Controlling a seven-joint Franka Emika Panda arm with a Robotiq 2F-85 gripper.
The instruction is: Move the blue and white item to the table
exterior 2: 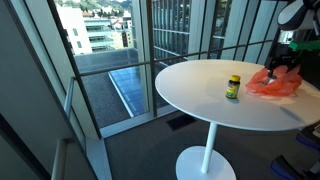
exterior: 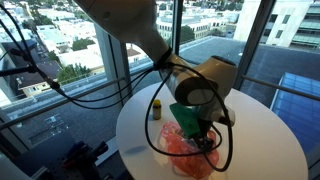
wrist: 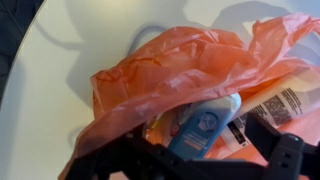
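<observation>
Pink-red plastic, thin and crumpled, fills most of the wrist view. It is a pink-red plastic bag (wrist: 180, 65) lying on the round white table (wrist: 55, 90), with its mouth open towards the camera.

Inside that opening we see the blue and white item (wrist: 207, 125), a small tube-like packet tucked under the bag's raised upper fold. Just beside it, to the right in this view and also inside the bag, lies a white pack with fine dark print (wrist: 278, 100).

The blue and white item lies on a slant, its long axis running from lower left to upper right in the wrist view. Its white end points up and right, deeper into the bag, and its blue end points back towards the gripper (wrist: 200, 162).

We see the gripper's dark fingers (wrist: 285, 155) spread wide, one to each side of the item, closed on nothing.

In an exterior view, a small dark bottle with a yellow cap (exterior 2: 233, 87) stands upright on the table, near the bag but apart from it.
</observation>
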